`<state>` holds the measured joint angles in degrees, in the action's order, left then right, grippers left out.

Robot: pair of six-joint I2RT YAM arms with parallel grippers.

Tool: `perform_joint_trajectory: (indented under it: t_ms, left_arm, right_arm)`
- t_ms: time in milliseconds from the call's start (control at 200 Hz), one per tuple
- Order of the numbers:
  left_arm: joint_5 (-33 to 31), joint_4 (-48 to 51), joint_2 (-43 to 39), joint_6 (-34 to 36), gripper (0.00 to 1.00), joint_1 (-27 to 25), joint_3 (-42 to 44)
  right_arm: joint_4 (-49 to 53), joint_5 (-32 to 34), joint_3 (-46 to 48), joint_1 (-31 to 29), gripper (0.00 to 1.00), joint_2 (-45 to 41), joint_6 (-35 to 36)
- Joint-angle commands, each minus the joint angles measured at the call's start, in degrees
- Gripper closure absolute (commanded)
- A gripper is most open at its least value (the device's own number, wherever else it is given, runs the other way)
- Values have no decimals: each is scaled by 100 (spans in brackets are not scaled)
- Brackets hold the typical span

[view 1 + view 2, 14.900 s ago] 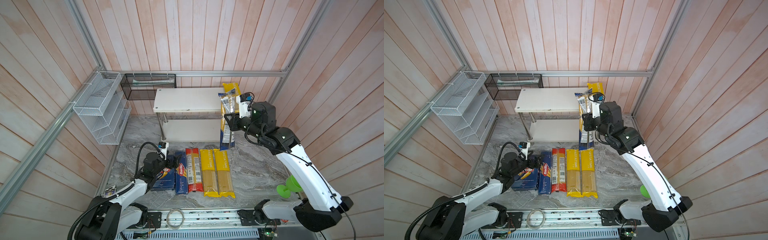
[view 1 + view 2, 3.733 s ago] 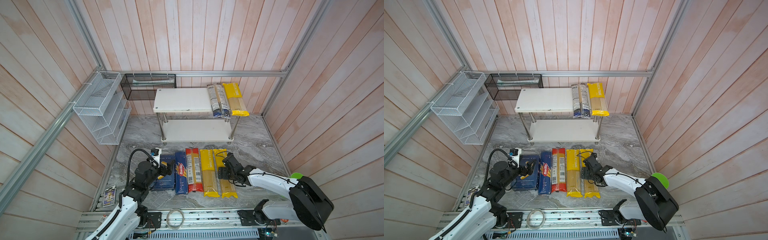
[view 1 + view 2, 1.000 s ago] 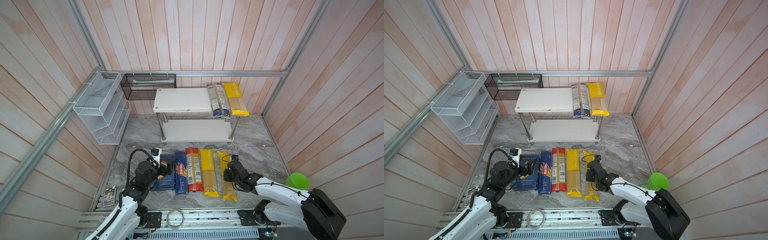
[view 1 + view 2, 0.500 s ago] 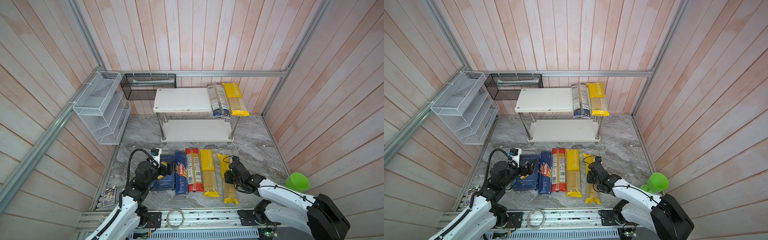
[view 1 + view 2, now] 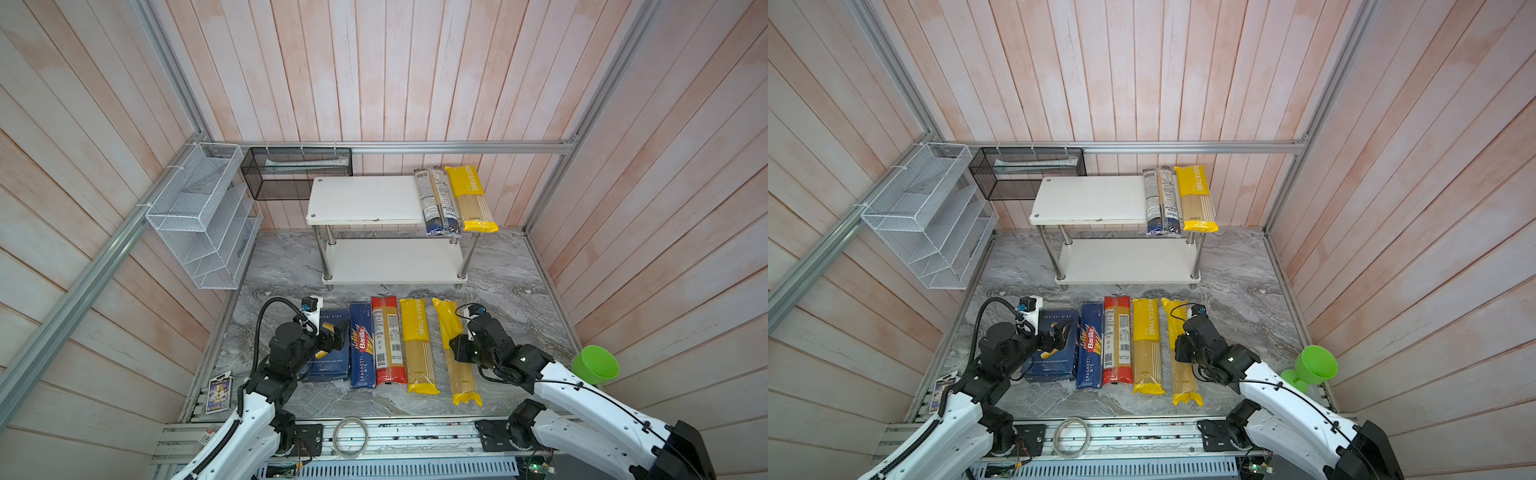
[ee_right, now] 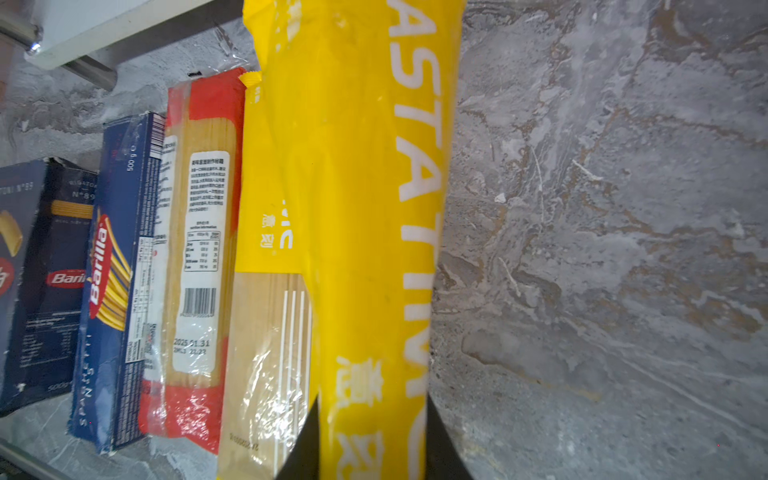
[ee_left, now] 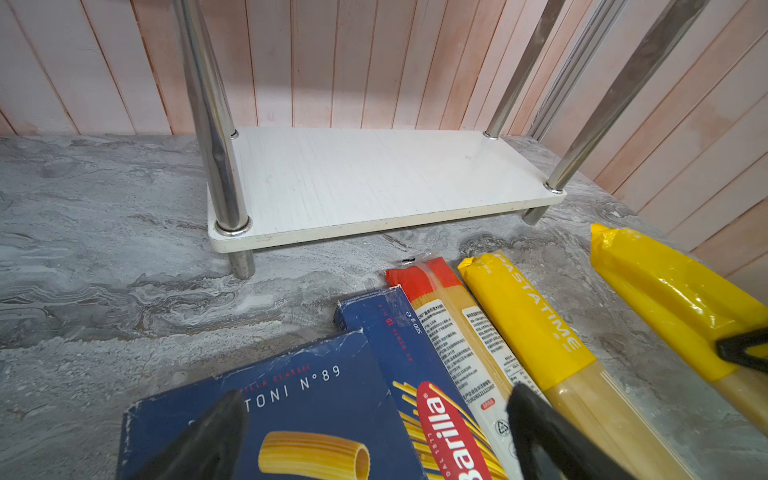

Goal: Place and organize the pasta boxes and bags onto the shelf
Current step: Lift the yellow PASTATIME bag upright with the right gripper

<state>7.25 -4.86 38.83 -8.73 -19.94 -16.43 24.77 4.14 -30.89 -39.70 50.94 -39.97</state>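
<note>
1. The right gripper [image 5: 456, 351] pinches the rightmost yellow PASTATIME bag [image 5: 462, 384] at mid-length, low by the floor. The bag's long axis runs 12 to 6 in both top views.
2. The bare part of the shelf [image 5: 365, 199] top tier lies at 11 o'clock from that grip.
3. The left gripper [image 7: 370, 415], jaws spread over the rigatoni box [image 7: 291, 395], sits at 9 o'clock and is less handy.

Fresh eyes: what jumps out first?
The right gripper is shut on a yellow PASTATIME bag, skewed off the neat row of packs on the marble floor. A dark blue bag and a second yellow bag already lie at the right end of the shelf's top tier.
</note>
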Motion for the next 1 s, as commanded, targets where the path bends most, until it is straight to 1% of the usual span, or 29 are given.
perform_joint_trajectory:
  t_ms: [0,195,285,455,670,800,995]
  left_arm:
    - [31,-34,-99,65,0,-15,-1]
    - [38,-38,-41,74,0,-15,-27]
    - [43,-34,-25,73,0,-18,-36]
    - [40,-40,-45,74,0,-19,-34]
    - [14,-32,-87,65,0,-23,-11]
    - [13,-39,-91,66,0,-16,-11]
    - [14,-37,-69,65,0,-19,-23]
  right_arm:
    - [-97,-255,-514,-38,95,-109,214]
    - [11,-548,-699,-63,95,-198,305]
    - [37,-657,-805,-170,95,-263,305]
    - [-28,-680,-816,-309,95,-404,279]
    - [-480,-980,-885,-376,94,-269,379]
    - [-552,-923,-1170,-472,95,-142,415]
    - [-638,-749,-1734,-810,94,79,660]
